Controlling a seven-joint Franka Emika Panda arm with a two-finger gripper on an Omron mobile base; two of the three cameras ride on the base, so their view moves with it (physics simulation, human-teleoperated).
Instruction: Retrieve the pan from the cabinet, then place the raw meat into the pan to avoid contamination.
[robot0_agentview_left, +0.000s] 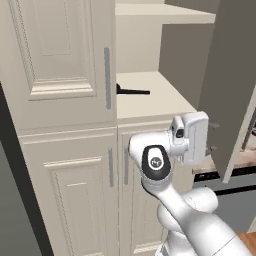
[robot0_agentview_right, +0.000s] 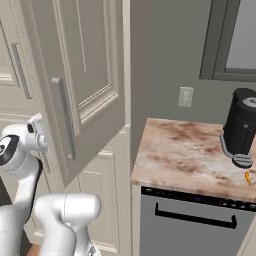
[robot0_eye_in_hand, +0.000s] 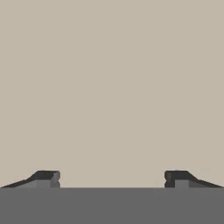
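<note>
While the gripper (robot0_eye_in_hand: 112, 178) hangs with fingers apart and empty against the open cabinet (robot0_agentview_left: 65, 75) door, the pan (robot0_agentview_left: 132, 91) on its shelf's left edge could be knocked by a blind reach.

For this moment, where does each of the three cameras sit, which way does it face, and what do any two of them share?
Left base view: behind the arm to its left, facing the cabinet; its upper right door is open, the pan handle lies on the shelf, white arm at lower right.
Right base view: behind to the right, facing the open door, marble counter, dishwasher, raw meat; arm at lower left.
Hand view: on the hand, facing a plain beige surface; gripper fingers wide apart.
Both base views share the cabinet and arm.
</note>
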